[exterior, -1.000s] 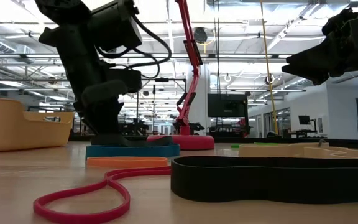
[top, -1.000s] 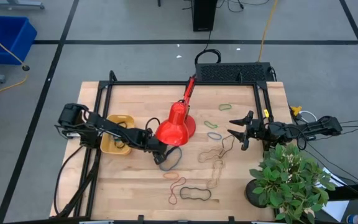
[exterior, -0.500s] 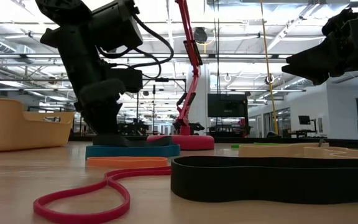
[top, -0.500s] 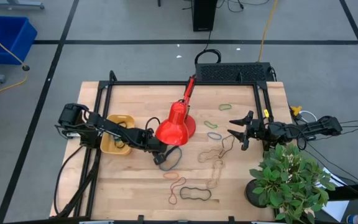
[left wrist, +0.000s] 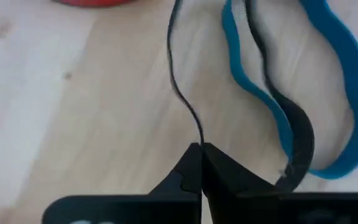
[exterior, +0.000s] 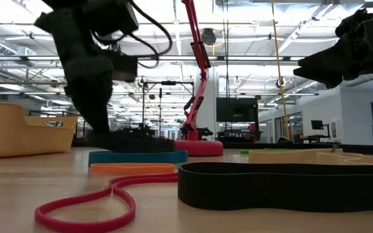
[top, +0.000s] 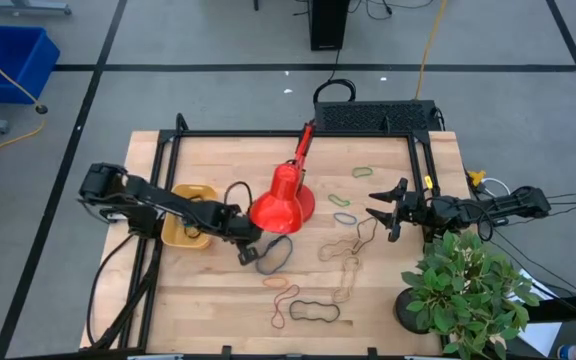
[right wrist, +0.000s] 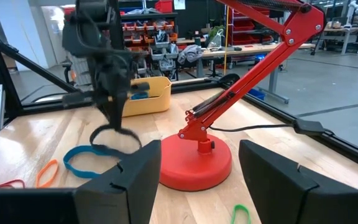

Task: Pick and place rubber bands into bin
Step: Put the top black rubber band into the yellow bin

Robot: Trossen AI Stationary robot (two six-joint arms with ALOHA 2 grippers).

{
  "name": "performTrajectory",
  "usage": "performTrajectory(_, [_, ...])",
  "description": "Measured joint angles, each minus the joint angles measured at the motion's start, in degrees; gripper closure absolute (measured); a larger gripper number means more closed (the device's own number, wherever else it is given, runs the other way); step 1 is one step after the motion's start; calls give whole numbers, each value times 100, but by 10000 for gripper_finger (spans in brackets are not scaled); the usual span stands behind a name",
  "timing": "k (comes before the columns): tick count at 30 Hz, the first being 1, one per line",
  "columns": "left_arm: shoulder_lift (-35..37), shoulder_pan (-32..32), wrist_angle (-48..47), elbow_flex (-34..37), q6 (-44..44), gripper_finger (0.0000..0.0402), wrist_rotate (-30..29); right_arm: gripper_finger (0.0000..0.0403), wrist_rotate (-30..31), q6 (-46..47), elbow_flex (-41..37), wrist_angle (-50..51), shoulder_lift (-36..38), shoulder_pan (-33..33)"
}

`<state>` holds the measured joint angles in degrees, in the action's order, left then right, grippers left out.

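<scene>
Your left end effector (top: 245, 256) sits left of centre frame, fingers pinched together on a thin black rubber band (left wrist: 182, 93) beside a blue band (top: 273, 254). The bin (top: 189, 229) lies just to its left. Your right end effector (top: 382, 214), fingers apart, hovers at right.
</scene>
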<state>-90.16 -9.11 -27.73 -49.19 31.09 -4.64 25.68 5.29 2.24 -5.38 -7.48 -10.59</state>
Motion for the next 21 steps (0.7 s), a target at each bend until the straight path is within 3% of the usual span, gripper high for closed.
performTrajectory(9, [1602, -4, -1193, -4, 16, 396, -175, 193, 1, 1, 0, -9, -86, 0])
performTrajectory(21, [3952, -6, -1434, -4, 5, 396, -1381, 193, 1, 1, 0, -14, -131, 0])
